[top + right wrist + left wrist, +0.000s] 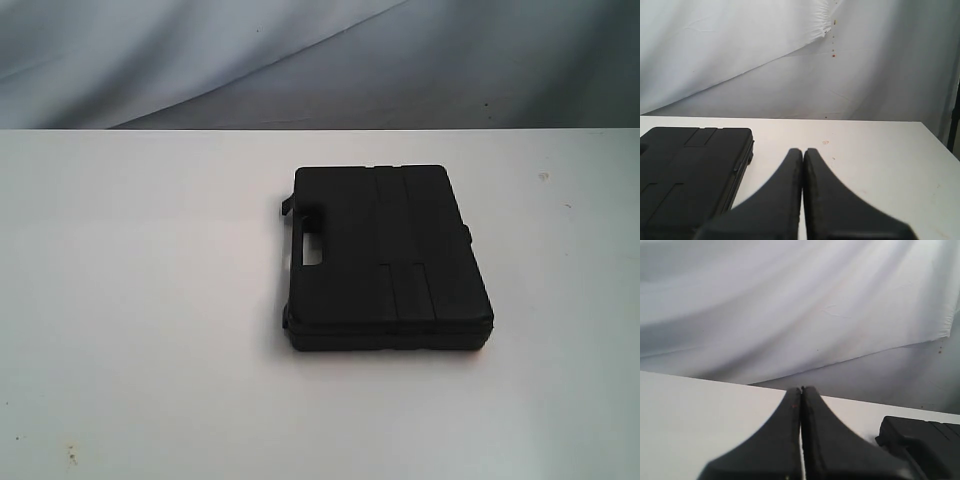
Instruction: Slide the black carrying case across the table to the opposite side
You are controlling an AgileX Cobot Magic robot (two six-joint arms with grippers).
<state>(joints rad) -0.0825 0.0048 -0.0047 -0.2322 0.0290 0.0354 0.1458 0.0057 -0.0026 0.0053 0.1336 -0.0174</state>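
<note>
While neither arm showed in the exterior view, each wrist camera caught its own gripper close up. The left gripper (801, 395) had its fingers pressed flat together on nothing, and the right gripper (803, 152) was the same, sealed and empty. Both seemed to sit well above the white surface (140, 320), and neither touched the black carrying case (390, 258). In the right wrist view the case (690, 175) lay just beside that gripper. In the left wrist view only a corner of the case (920, 445) showed, a little farther off.

Beyond a few specks (70, 455) at the lower left of the exterior frame, the case rested flat, just right of centre. Its handle (312, 245) faced the left of the frame and its plain long edge faced the right. More bare surface lay on the left, so I judged that to be the way it should travel.

To my eye, closed fingers would make a fair blunt pusher. They should be set low against the side wall, near the middle of that long edge, so the case would not swing round. I would have kept them off the small tab (467, 233) there, pushed slowly and level, and put no weight on the lid. Farther back, at the top of the frame, the surface ended against a grey cloth backdrop (300, 60); a straight push would keep the case well away from that edge.
</note>
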